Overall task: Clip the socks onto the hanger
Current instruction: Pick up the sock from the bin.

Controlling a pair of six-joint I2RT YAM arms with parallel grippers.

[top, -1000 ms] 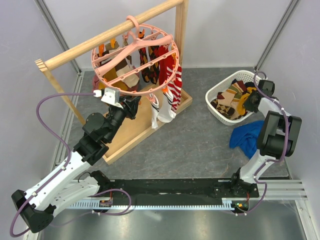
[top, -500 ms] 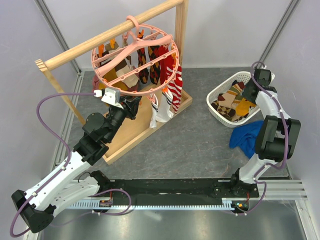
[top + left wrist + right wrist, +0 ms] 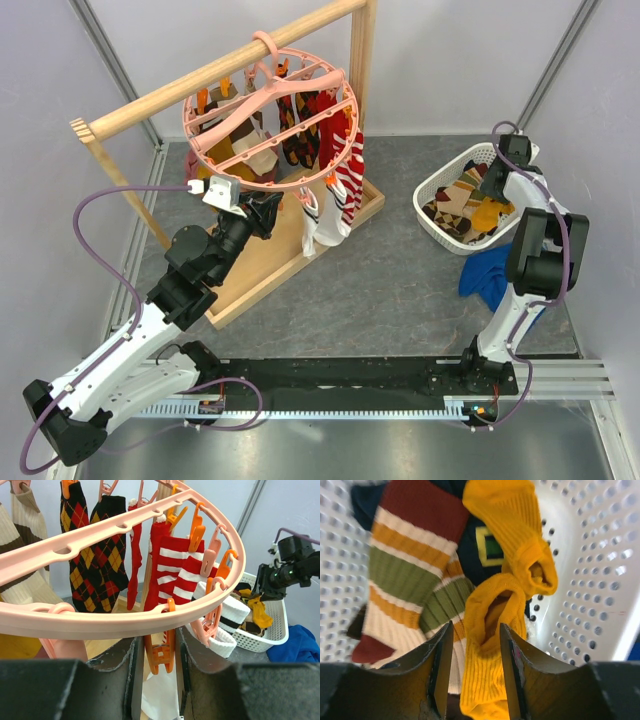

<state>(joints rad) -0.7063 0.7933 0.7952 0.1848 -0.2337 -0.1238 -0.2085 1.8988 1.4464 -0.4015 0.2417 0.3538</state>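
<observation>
**Step in hand: sock pick-up from the basket.**

The right tool [image 3: 475, 628] hangs inside the white basket [image 3: 580, 580] at the far right of the desk [image 3: 400, 270]. Its jaws are apart and straddle the folded cuff of a mustard sock [image 3: 487, 680]. Nothing is gripped yet.

1. Lower the tool until both fingers pass the top fold.
2. Close on this sock only. A second mustard sock [image 3: 515, 525] touches it, and a brown, orange and olive striped sock [image 3: 405, 555] lies just beside it. A deep bite is likely to lift more than one.
3. Lift straight up to clear the basket wall.

The left tool [image 3: 155, 647] is positioned at the hanger [image 3: 100, 625], which hangs from the wooden rail [image 3: 200, 80] at the far left. Its fingers bracket an orange clip [image 3: 159, 655] on the near rim. Most likely they press the clip. Present the sock cuff to this clip.

**Materials**

- **Socks:** ribbed knit, soft and limp, likely to snag.
- **Basket:** rigid perforated plastic.
- **Hanger:** a smooth salmon-pink ring with spokes. The clipped socks [image 3: 95, 555], argyle and red-white striped, already hang from it.
- **Clips:** small, hard and ribbed, probably free to swing.
</observation>
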